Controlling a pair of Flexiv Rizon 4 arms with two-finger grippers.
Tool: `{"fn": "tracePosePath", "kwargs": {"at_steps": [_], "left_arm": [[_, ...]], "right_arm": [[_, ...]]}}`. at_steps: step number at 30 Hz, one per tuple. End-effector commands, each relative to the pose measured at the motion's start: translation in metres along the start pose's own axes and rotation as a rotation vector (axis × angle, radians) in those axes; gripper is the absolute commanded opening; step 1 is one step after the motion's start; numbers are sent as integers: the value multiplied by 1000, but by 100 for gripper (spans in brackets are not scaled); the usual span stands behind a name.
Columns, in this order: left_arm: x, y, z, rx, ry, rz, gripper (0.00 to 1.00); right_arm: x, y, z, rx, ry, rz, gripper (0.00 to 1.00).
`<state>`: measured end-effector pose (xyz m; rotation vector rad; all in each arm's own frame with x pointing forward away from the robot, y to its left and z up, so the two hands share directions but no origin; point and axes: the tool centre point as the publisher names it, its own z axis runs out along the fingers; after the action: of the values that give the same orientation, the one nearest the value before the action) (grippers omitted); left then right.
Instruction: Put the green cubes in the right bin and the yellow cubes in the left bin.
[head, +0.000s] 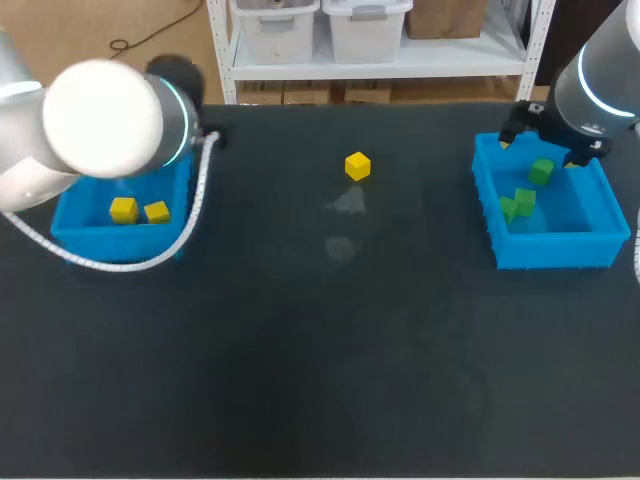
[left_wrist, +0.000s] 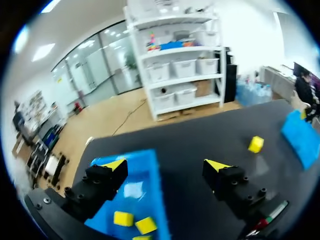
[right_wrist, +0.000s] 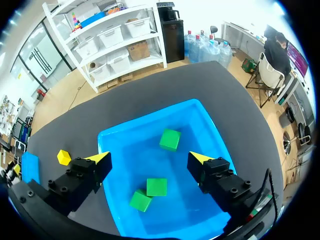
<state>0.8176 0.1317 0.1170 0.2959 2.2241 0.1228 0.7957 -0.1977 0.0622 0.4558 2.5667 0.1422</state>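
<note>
The left blue bin (head: 70, 218) holds three yellow cubes (head: 124, 209) (head: 157, 211). My left gripper (left_wrist: 167, 166) hangs open over this bin (left_wrist: 137, 167), nothing between its fingers; the three yellow cubes (left_wrist: 123, 218) (left_wrist: 145, 225) lie below it. Another yellow cube (head: 357, 166) (left_wrist: 256, 144) sits alone on the table's far middle. The right blue bin (head: 555, 250) holds three green cubes (head: 541, 171) (head: 525, 200) (head: 509, 209). Over that bin (right_wrist: 210, 117) my right gripper (right_wrist: 150, 158) stands open and empty above the green cubes (right_wrist: 170, 139) (right_wrist: 156, 187) (right_wrist: 140, 200).
My left arm's large white joint (head: 105, 118) and its cable (head: 150, 262) cover the back of the left bin in the head view. The dark table top (head: 320, 340) stretches between the two bins.
</note>
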Motion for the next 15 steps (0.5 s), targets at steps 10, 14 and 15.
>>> {"fn": "tracePosePath", "kwargs": {"at_steps": [10, 14, 15], "left_arm": [[-33, -132, 34, 325, 39, 260, 100], [-26, -163, 47, 369, 88, 292, 100], [-23, -170, 51, 372, 104, 304, 100]], "right_arm": [[1, 0, 0, 1, -5, 1, 100], [1, 0, 0, 1, -5, 1, 100], [1, 0, 0, 1, -5, 1, 100]]}}
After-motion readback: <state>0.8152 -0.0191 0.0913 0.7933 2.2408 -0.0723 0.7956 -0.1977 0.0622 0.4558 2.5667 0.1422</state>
